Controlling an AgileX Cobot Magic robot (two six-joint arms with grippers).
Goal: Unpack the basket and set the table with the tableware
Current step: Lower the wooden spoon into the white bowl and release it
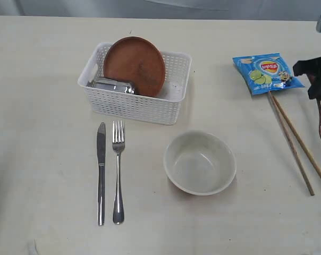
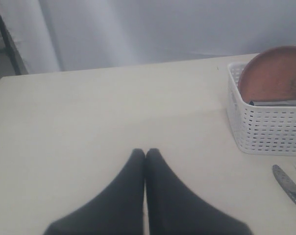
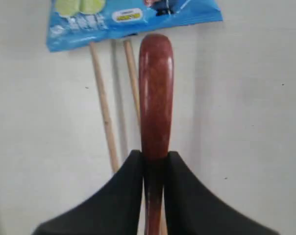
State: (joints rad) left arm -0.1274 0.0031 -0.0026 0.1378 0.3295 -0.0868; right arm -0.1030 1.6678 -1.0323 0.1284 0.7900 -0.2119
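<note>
Nearest your exterior camera: a slim silver metal knife (image 1: 101,172) and a four-tined silver fork (image 1: 118,172), parallel, just apart, lying flat with handles toward the lens on the pale cream table (image 1: 43,133), which shows a faint wood grain. To their right sits a round pale bowl (image 1: 200,162), matte and upright. Behind the cutlery stands the white rectangular plastic basket (image 1: 134,106), its walls perforated with small holes. Inside it, a round brown plate (image 1: 135,65) stands tilted on edge and rises above the rim. A shiny steel cup (image 1: 114,86) lies on its side against the plate's lower left. Far right you have a glossy blue chip bag (image 1: 267,72), with a pair of thin wooden chopsticks (image 1: 298,143) whose far ends meet the bag's edge. Your right gripper (image 3: 153,157) has its black jaws pinched on the shaft of the smooth red-brown wooden spoon (image 3: 156,88), which runs just beside the chopsticks. You cannot tell whether the spoon rests on the table or hangs clear. Your left gripper (image 2: 145,154) holds nothing. Its two tapered black fingers are pressed together above the tabletop, apart from the basket's corner.
</note>
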